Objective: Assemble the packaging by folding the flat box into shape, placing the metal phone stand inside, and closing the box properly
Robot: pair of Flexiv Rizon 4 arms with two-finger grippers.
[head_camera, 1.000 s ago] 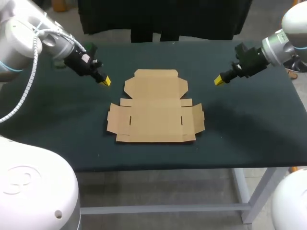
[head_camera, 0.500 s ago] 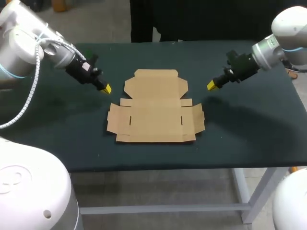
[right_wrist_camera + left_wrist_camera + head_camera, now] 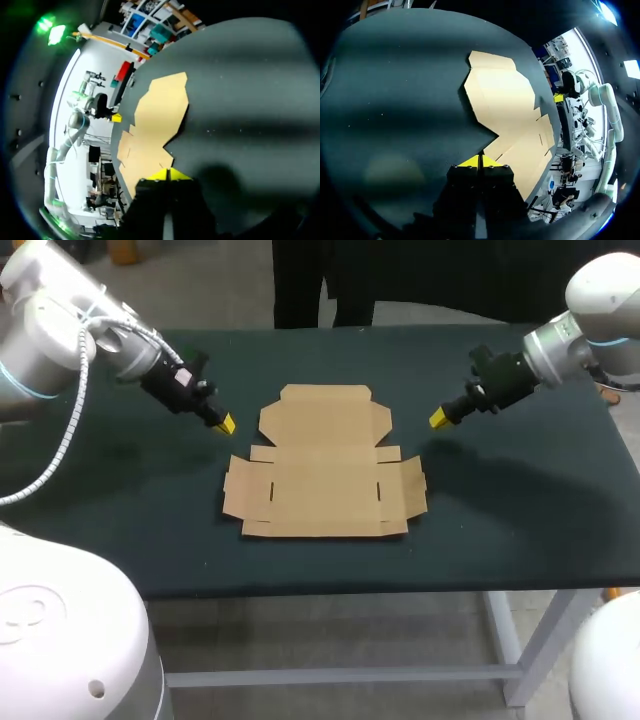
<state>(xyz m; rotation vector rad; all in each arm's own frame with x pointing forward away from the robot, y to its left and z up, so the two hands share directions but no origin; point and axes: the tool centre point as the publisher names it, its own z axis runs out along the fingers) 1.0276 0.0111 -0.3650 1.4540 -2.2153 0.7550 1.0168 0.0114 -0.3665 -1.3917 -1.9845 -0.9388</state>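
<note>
Head view: dark table [image 3: 520, 510] lay under flat box [image 3: 322, 465], unfolded, cardboard. Left gripper [image 3: 225, 423] hung near box's far-left flap, fingers pressed together, gripping nothing. Right gripper [image 3: 438, 418] near far-right flap, fingers likewise closed.

The left arm [image 3: 60, 330] comes in from the far left and slopes down toward the middle. Its black wrist [image 3: 172, 382] ends in the left hand [image 3: 225, 423], which points down and inward. In the left wrist view, the two yellow fingertips [image 3: 470, 161] are pressed together with only a thin seam between them, and nothing is held. The right arm [image 3: 592, 310] mirrors it from the right side, its dark wrist [image 3: 500, 380] angled down toward the centre. The right hand [image 3: 438, 418] has its yellow fingertips [image 3: 177, 175] closed against each other in the same way, and it is empty. The two hands are well apart at about the same height.
</note>
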